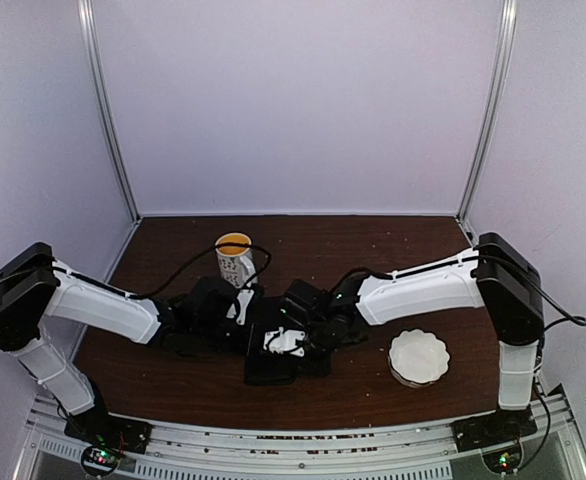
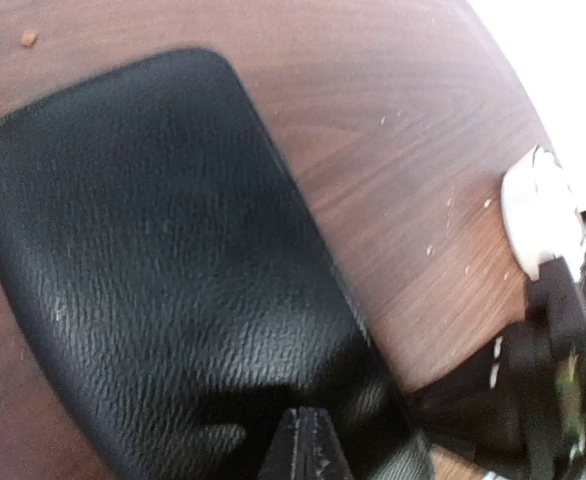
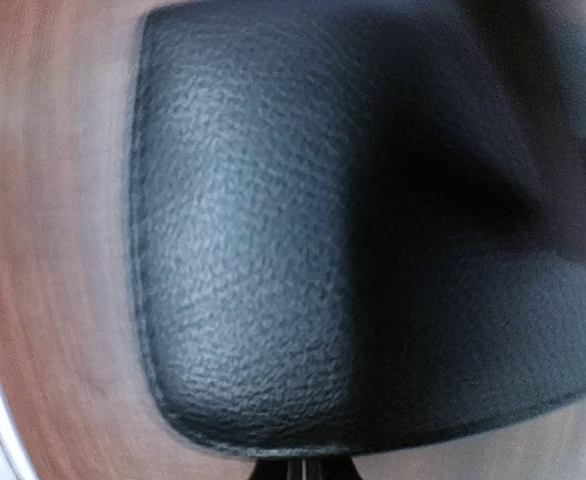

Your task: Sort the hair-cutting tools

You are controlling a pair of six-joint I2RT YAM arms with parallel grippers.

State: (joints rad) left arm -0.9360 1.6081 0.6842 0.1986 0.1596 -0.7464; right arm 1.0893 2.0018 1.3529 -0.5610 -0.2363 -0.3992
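Opening step: my left pincer (image 2: 299, 448), pressed together, and right pincer (image 3: 303, 468), state untellable, at the case (image 3: 303, 220); unzipping likely next.

The top camera sits high behind my two bases and looks down and forward over the whole table (image 1: 373, 240) toward the back wall, from well away. My left wrist camera hangs close over the black case (image 2: 173, 280), angled across bare wood to the white dish (image 2: 533, 215). My right wrist camera is nearer still, the case almost filling it, and all three views share that case.
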